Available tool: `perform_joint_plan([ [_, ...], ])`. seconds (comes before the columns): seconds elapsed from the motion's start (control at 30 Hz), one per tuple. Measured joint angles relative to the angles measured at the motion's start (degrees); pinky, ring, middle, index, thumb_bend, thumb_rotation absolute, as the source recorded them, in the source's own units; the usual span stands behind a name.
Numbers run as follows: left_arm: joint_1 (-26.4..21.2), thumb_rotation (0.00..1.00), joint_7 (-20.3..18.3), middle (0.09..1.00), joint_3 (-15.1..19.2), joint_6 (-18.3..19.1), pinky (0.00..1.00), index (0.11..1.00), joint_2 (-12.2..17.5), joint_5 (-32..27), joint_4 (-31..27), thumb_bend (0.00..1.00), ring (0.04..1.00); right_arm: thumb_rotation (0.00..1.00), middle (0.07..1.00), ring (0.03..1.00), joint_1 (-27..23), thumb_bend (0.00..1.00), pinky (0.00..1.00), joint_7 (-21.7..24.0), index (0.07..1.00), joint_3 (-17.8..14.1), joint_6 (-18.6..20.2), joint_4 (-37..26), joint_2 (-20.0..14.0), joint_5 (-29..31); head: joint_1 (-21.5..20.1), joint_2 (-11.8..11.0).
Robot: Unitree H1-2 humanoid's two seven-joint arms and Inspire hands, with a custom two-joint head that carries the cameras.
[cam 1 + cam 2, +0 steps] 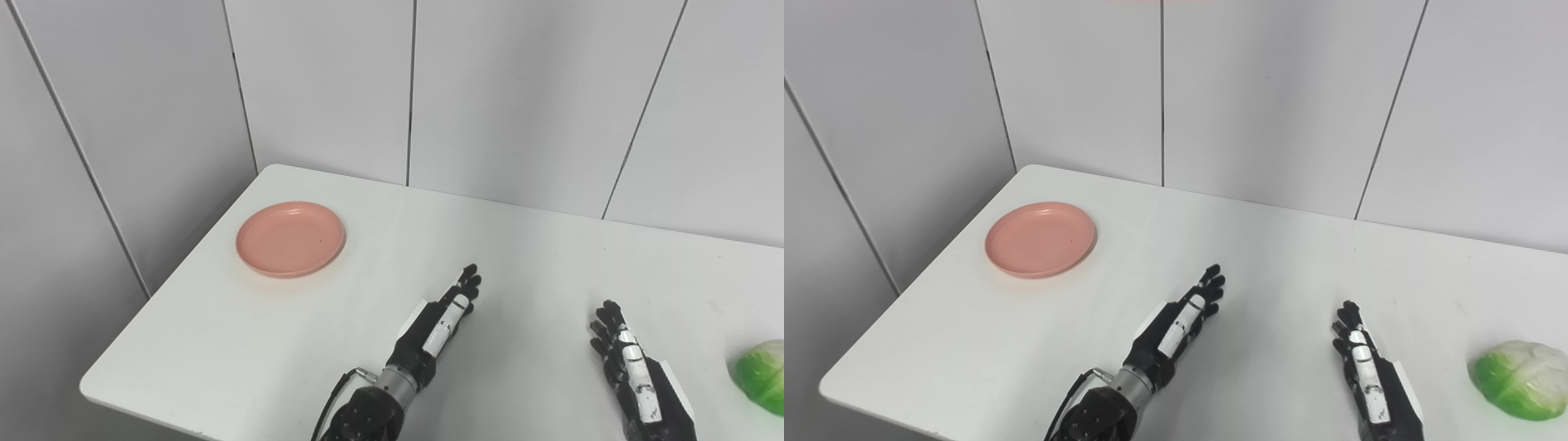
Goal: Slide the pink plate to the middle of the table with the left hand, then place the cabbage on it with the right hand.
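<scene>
Plate (290,239) untouched, far-left of left hand (442,321); cabbage (1523,380) right of right hand (1366,373). Both hands flat, fingers extended, nothing held.

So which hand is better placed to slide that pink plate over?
Left. The left hand is open and nearer the round pink plate; the right hand sits beside the green cabbage.

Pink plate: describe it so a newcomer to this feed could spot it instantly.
Start at the white table and go to its far left corner, by the grey wall panels. The pink plate lies flat there, empty, beyond the left hand. It is the only round pink thing; the cabbage is green, far right.
</scene>
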Motion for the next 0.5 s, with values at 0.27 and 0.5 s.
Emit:
perform_joint_plan([
  [0.27, -0.01, 1.00, -0.98, 0.988, 1.00, 5.88, 0.98, 0.990, 1.94, -2.47, -4.62, 0.37, 0.977, 1.00, 1.000, 1.000, -0.14, 0.12, 1.00, 0.01, 1.000, 0.00, 0.01, 0.02, 0.08, -0.18, 0.44, 0.00],
  [0.5, -3.03, 1.00, -0.04, 0.961, 3.13, 13.59, 0.99, 0.956, 3.74, -2.90, -11.15, 0.43, 0.960, 1.00, 1.000, 1.000, -0.15, 0.12, 1.00, 0.00, 1.000, -0.10, 0.00, 0.10, 0.09, -0.51, 1.05, -0.26],
])
